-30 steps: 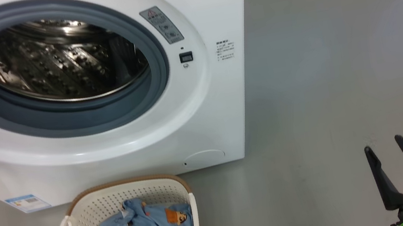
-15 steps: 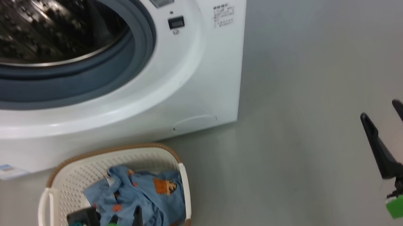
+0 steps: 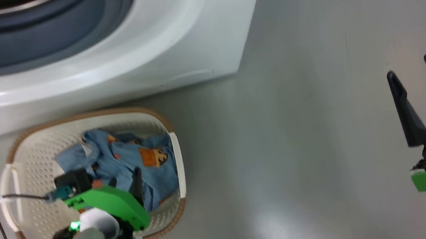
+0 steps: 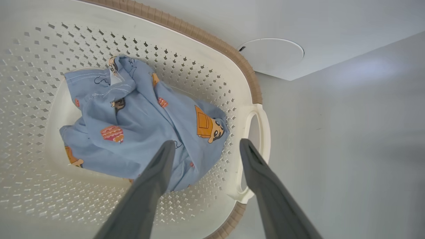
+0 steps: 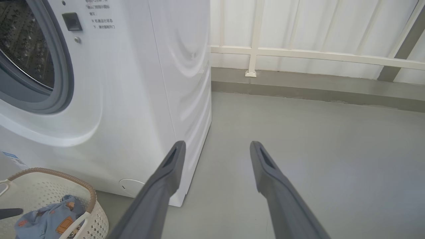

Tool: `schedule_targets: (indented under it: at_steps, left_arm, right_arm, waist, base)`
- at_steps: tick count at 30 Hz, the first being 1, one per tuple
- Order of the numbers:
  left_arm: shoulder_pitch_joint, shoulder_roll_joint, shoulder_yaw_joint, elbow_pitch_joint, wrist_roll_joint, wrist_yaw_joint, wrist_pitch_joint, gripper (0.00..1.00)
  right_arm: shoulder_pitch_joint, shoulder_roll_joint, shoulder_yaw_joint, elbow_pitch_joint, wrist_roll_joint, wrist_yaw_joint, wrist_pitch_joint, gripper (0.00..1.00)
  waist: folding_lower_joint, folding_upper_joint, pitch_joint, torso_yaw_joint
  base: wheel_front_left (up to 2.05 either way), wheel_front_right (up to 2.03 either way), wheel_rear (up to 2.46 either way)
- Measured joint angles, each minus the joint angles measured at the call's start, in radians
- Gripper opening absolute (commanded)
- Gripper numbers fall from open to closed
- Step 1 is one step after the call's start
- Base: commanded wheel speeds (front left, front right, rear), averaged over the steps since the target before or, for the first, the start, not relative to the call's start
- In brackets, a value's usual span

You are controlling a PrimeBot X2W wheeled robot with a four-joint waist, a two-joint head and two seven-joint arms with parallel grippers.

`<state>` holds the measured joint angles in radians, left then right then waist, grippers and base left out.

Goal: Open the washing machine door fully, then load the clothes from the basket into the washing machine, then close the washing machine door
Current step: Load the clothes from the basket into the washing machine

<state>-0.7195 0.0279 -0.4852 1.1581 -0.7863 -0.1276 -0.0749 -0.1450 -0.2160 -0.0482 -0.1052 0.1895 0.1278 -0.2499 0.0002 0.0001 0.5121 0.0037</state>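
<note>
Washer [image 3: 100, 69] first: its grey gasket [image 3: 31, 41] now sits at the very top of my head view, because the head has tipped down over the last second (that is the camera moving, not the machine). The drum mouth is uncovered, so I judge the opening step done and loading begun. The basket [image 3: 83, 117] stands on the floor [image 3: 325, 118] just in front of the washer, now mid-view. The clothes [image 3: 116, 161] lie bunched inside it, not lifted. My left gripper [image 4: 206, 143] hangs over the bundle's right edge, fingers spread, gripping nothing. The right gripper [image 3: 409, 65] waits well apart over bare floor, fingers also spread.
</note>
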Motion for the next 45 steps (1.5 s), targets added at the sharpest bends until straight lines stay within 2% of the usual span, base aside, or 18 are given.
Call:
schedule_targets:
  at_steps: [10,19,31,32,33,34,45]
  left_arm:
    - [-0.118,0.002,-0.009,0.058,-0.059,0.0,0.0,1.0]
    - [-0.195,0.012,-0.008,0.109,-0.066,0.0,-0.006,1.0]
    - [-0.227,0.011,0.002,0.127,-0.087,0.01,-0.016,1.0]
    - [-0.231,0.011,0.003,0.127,-0.087,0.01,-0.021,0.89]
    - [-0.233,0.011,0.004,0.127,-0.087,0.01,-0.025,0.53]
    - [-0.234,0.011,0.005,0.127,-0.09,0.01,-0.025,0.0]
    - [-0.229,0.005,0.008,0.129,-0.121,0.008,-0.076,0.0]
  right_arm:
    - [-0.064,-0.012,-0.007,-0.042,0.006,0.0,0.0,1.0]
    - [-0.087,-0.015,-0.03,-0.065,0.007,0.0,-0.007,1.0]
    - [-0.093,-0.023,-0.039,-0.085,0.007,0.0,-0.007,1.0]
    - [-0.093,-0.024,-0.04,-0.087,0.007,0.0,-0.007,1.0]
    - [-0.093,-0.024,-0.042,-0.088,0.007,0.0,-0.007,1.0]
    - [-0.093,-0.024,-0.043,-0.089,0.007,0.0,-0.007,1.0]
    - [-0.093,-0.031,-0.043,-0.088,0.006,0.0,-0.007,1.0]
  waist:
    - [-0.0001,0.0,0.163,-0.015]
    - [-0.0001,0.0,0.285,-0.03]
    - [-0.0001,0.0,0.361,-0.043]
    - [-0.0002,0.0,0.363,-0.043]
    - [-0.0001,0.0,0.364,-0.044]
    - [-0.0002,-0.0001,0.364,-0.043]
    - [-0.0003,0.0,0.336,-0.031]
  base:
    - [0.0,0.0,0.0]
    - [0.0,0.0,0.0]
    - [0.0,0.0,0.0]
    - [0.0,0.0,0.0]
    - [0.0,0.0,0.0]
    - [0.0,0.0,0.0]
    - [0.0,0.0,0.0]
